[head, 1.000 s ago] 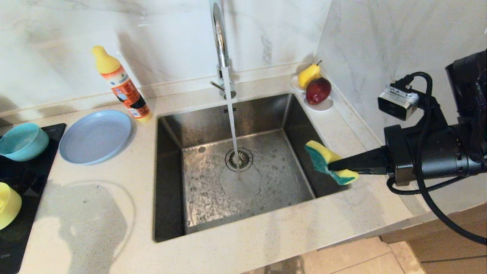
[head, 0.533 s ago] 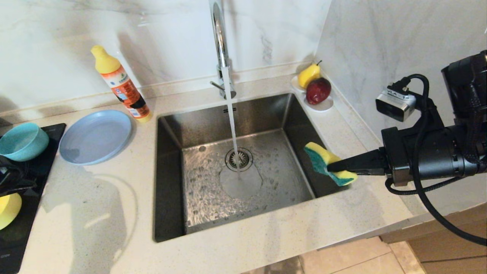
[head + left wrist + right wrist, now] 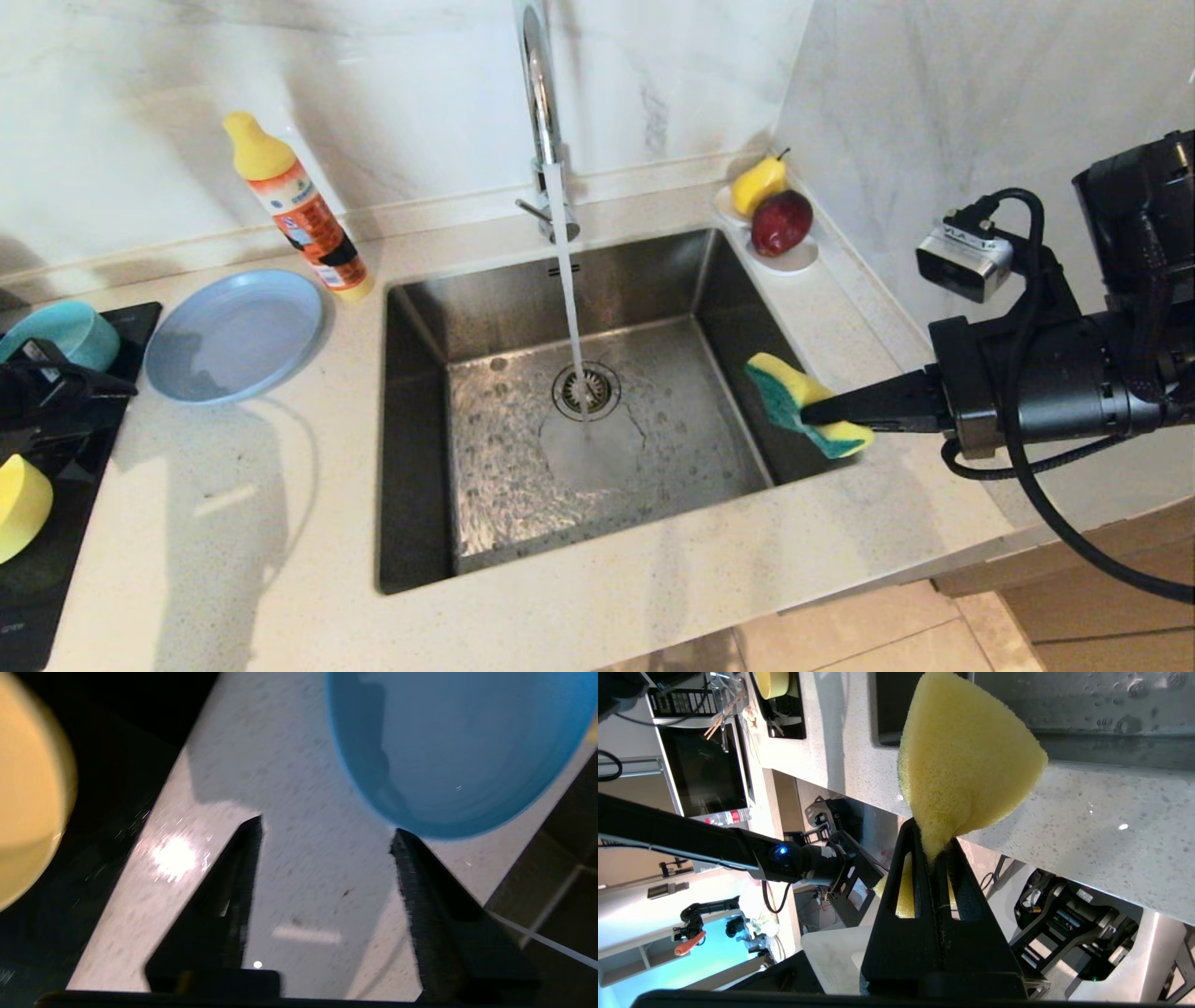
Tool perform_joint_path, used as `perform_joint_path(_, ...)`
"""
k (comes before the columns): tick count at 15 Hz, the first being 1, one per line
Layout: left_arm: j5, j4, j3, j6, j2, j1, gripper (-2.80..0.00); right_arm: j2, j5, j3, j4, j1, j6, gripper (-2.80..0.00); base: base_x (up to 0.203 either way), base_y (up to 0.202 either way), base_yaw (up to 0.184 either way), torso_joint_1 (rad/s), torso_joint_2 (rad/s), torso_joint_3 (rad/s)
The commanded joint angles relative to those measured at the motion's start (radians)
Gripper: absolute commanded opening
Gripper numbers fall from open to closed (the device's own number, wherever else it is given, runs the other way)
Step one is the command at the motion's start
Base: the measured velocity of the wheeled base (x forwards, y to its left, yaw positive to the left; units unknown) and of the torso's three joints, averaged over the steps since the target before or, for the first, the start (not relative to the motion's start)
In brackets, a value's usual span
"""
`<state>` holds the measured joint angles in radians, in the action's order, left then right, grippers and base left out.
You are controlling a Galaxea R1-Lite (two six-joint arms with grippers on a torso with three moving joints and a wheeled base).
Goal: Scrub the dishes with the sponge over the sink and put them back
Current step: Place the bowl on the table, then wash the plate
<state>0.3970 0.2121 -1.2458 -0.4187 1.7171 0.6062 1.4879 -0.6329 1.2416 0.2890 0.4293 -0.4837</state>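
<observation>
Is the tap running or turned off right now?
Running. A steady stream of water falls from the faucet straight onto the drain, and the sink floor around it is wet and rippled.

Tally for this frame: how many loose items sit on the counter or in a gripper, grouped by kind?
Bowls: 2, teal-blue bowl, pale yellow bowl
Plates and dishes: 2, grey-blue plate, small white dish
Sponges: 1, sponge, pinched in the right gripper
Bottles: 1, detergent bottle
Fruit: 2, yellow pear, red fruit
Total: 8
</observation>
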Motion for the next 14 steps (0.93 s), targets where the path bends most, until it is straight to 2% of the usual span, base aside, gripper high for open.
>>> perform_joint_path(1,0.044,0.000,-0.059,0.000,0.076,0.001,0.00,0.000,-0.005,-0.013,-0.002,-0.010,-0.001,-2.80,0.000,0.000,0.000,0.000,0.00,0.000)
perform_joint_path(11,0.097,-0.002,-0.224,0.041,0.225,0.000,0.00,0.000,-0.007,-0.025,-0.002,-0.020,0.005,-2.80,0.000,0.000,0.000,0.000,0.00,0.000)
perform_joint_path(14,0.150,-0.072,-0.233,0.053,0.239,0.000,0.00,0.002,-0.007,-0.025,-0.002,-0.020,0.005,-2.80,0.000,0.000,0.000,0.000,0.00,0.000)
